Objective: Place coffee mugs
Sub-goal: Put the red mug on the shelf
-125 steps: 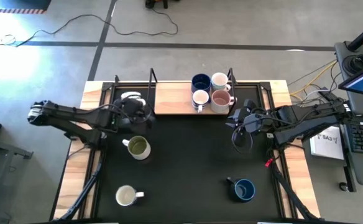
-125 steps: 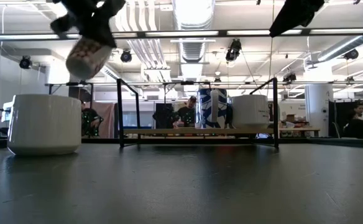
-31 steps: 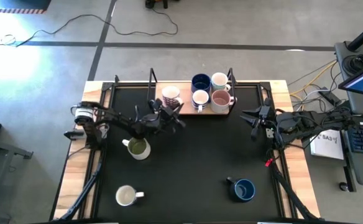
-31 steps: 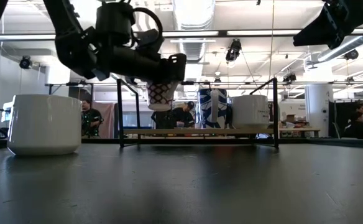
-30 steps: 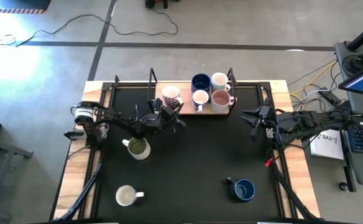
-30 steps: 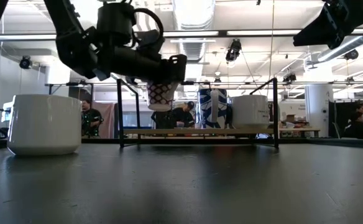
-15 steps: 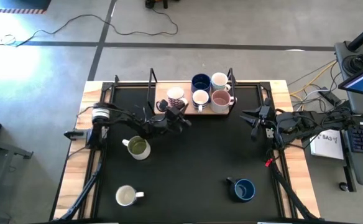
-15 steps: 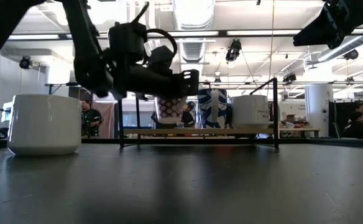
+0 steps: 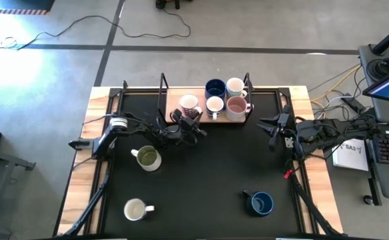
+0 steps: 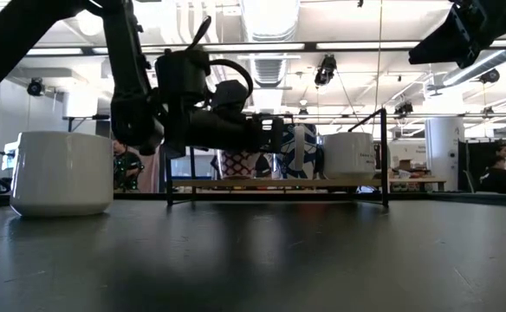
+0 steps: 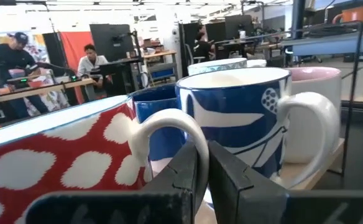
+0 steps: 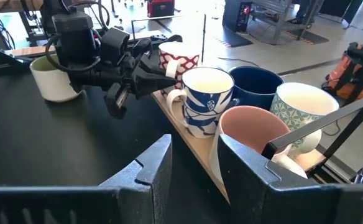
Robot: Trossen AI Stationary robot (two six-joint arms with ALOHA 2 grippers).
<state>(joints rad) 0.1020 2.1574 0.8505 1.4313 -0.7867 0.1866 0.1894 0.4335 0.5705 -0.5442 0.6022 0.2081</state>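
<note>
The left arm's tool point(image 10: 275, 137) holds a red-patterned mug point(image 10: 238, 162) at the wooden shelf point(image 10: 275, 184), past a white mug point(image 10: 61, 172).

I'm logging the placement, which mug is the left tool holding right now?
The white mug with red print, gripped by its handle in the left tool, beside the four other mugs on the wooden shelf.

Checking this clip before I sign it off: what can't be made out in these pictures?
- The body of the white ceramic mug with red print: cut off by the left wrist view's edge.
- The dark blue mug and cream mug near the front: shown only from above.
</note>
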